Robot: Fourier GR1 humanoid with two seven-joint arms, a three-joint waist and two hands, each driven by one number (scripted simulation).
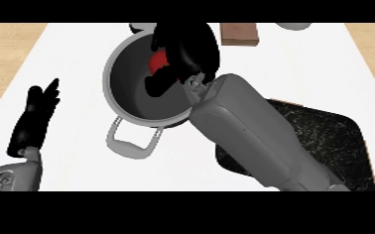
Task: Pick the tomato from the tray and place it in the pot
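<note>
**Right hand over pot, tomato in grasp**

Right hand (pixel 183 54) hangs above the pot (pixel 121 87), fingers curled round the tomato (pixel 157 62); only a red patch shows between the black fingers, rest of it hidden. Tomato sits directly under/inside the hand, w/ the pot's dark interior below it, toward the pot's far side. It's off the tray (pixel 337 134) already; tray lies at the counter's right near corner, partly covered by the right forearm. How high the tomato is above the pot floor: can't tell from this steep angle.

Key relation: tomato is within the pot's rim outline, so the drop line looks to land inside, not on the rim. Tomato's round, no long axis to worry abt. Right hand is the one doing the work; left hand (pixel 33 119) rests open near the counter's left edge, fingers up, well apart from the pot.

Judgement: place step nearly done; what's left is to uncurl the fingers, then lift away. Risk: hand is near the far rim, so the tomato could clip it if released off-centre.

Pot's handle (pixel 132 141) points toward the near edge. Brown block (pixel 240 34) sits at the far edge, just beside the hand, not involved.
</note>
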